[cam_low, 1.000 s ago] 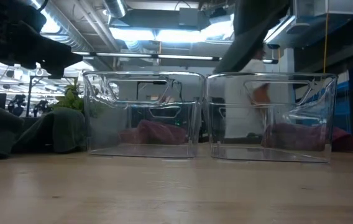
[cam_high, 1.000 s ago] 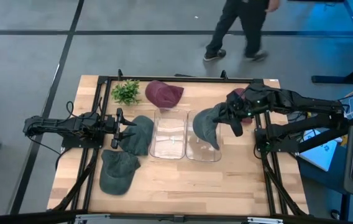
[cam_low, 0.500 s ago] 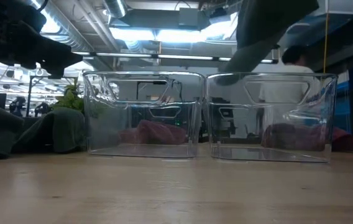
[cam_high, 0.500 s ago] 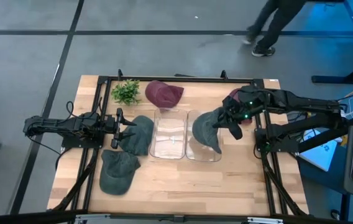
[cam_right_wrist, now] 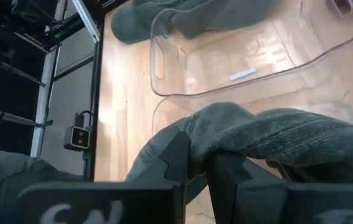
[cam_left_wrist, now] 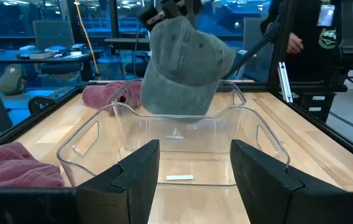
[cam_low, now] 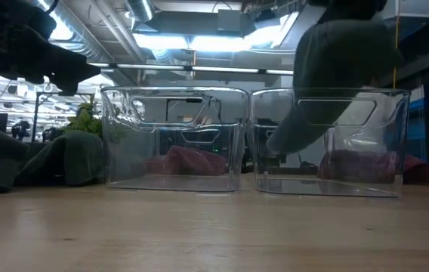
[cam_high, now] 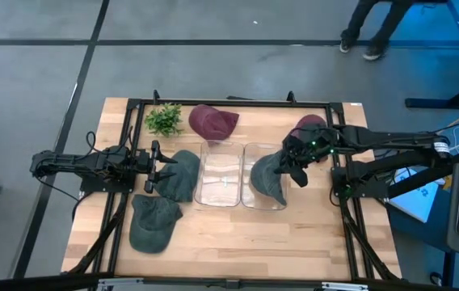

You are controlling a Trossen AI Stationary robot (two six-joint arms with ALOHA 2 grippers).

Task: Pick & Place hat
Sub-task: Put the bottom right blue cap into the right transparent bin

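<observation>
Two clear bins (cam_high: 221, 179), right gripper (cam_high: 292, 158) pinching grey hat (cam_high: 267, 177), left gripper (cam_high: 158, 166) spread.

1. the right arm is stretched in from the table's right side toward the middle, with its wrist bent downward.
2. the right gripper (cam_high: 291, 164) is held above the table, its fingers (cam_right_wrist: 178, 155) pinched together on grey fabric.
3. the left arm is laid low along the left side of the table.
4. the left gripper (cam_high: 158, 168) is pointed inward, its fingers (cam_left_wrist: 138, 168) spread apart with nothing between them.
</observation>
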